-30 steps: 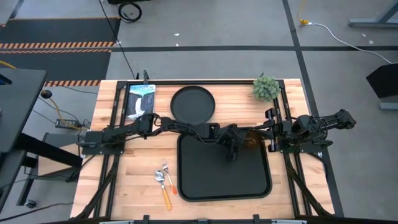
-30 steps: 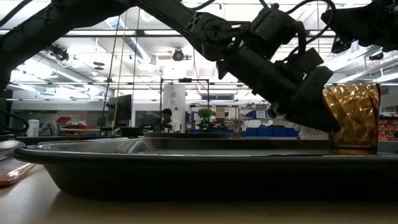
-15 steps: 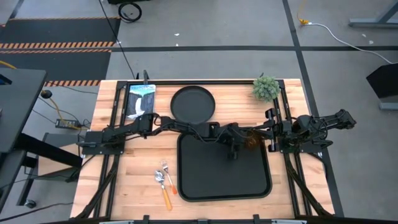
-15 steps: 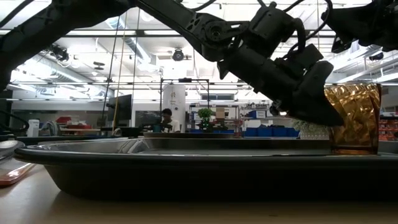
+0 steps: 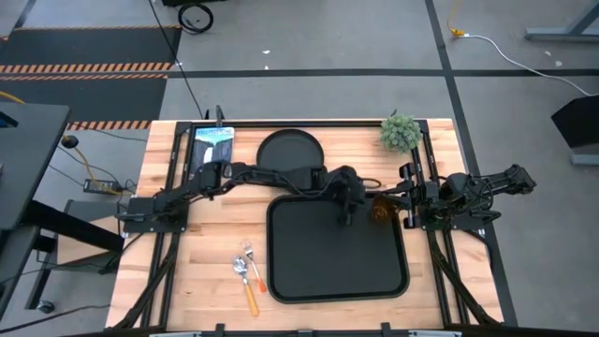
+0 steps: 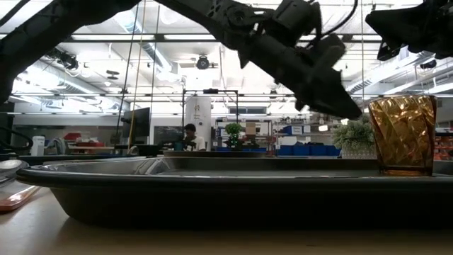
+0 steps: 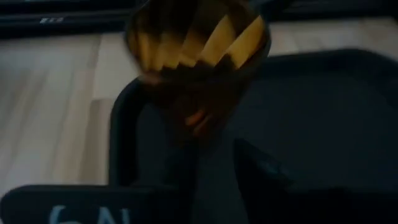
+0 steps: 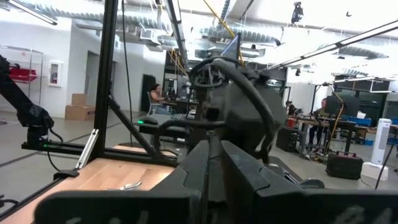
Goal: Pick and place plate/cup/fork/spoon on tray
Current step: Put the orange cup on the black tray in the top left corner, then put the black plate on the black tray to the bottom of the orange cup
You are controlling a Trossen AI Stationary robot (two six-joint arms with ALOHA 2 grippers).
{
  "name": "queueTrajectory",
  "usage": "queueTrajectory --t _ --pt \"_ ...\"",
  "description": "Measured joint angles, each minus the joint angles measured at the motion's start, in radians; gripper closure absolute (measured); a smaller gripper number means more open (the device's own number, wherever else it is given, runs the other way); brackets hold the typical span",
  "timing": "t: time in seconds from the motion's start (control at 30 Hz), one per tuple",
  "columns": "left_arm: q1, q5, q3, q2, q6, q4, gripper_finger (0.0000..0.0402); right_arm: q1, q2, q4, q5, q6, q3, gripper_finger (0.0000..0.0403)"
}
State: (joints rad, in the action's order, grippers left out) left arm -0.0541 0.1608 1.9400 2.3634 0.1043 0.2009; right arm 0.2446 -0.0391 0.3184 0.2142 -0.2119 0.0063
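Note:
The amber cup (image 5: 379, 211) stands upright on its base in the far right corner of the black tray (image 5: 337, 267); it also shows in the low view (image 6: 403, 133) and the left wrist view (image 7: 199, 56). My left gripper (image 5: 348, 215) is open and empty, raised above the tray to the cup's left (image 6: 340, 106). The round black plate (image 5: 285, 150) lies on the table behind the tray, partly under the left arm. The fork (image 5: 251, 260) and the spoon (image 5: 243, 276) lie on the table left of the tray. My right gripper (image 5: 409, 208) waits shut at the tray's right edge.
A small green plant (image 5: 401, 131) stands at the table's far right. A blue and white booklet (image 5: 211, 150) lies at the far left. The left arm reaches across the plate's near rim. Most of the tray's floor (image 6: 212, 177) is bare.
My left gripper has let go of the cup and has gone up and away from it, slightly toward the table's far edge. The cup stays upright on the tray where it stood.

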Motion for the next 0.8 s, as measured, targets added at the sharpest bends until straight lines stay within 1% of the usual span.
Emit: queueTrajectory --t 0.2,0.33,0.4,0.47,0.67,0.8 --pt "-0.047 -0.017 0.000 -0.061 0.086 0.207 0.0341 0.000 0.000 0.001 0.000 0.000 0.000 0.0357" --pt "-0.089 -0.027 0.000 -0.074 0.126 0.344 0.0378 0.000 0.000 0.001 0.000 0.000 0.000 0.0357" --pt "-0.105 -0.032 -0.001 -0.081 0.156 0.372 0.0393 0.000 0.000 -0.001 0.000 0.000 0.000 0.0357" --pt "-0.119 -0.053 -0.001 -0.093 0.179 0.404 0.0395 0.000 0.000 0.002 0.000 0.000 0.000 0.0357" --pt "-0.182 -0.209 -0.001 -0.128 0.260 0.495 0.0391 0.000 0.000 0.001 0.000 0.000 0.000 0.0357" --pt "-0.276 -0.221 0.002 -0.146 0.279 0.526 0.0394 0.000 0.000 0.001 0.000 0.000 0.000 0.0357"
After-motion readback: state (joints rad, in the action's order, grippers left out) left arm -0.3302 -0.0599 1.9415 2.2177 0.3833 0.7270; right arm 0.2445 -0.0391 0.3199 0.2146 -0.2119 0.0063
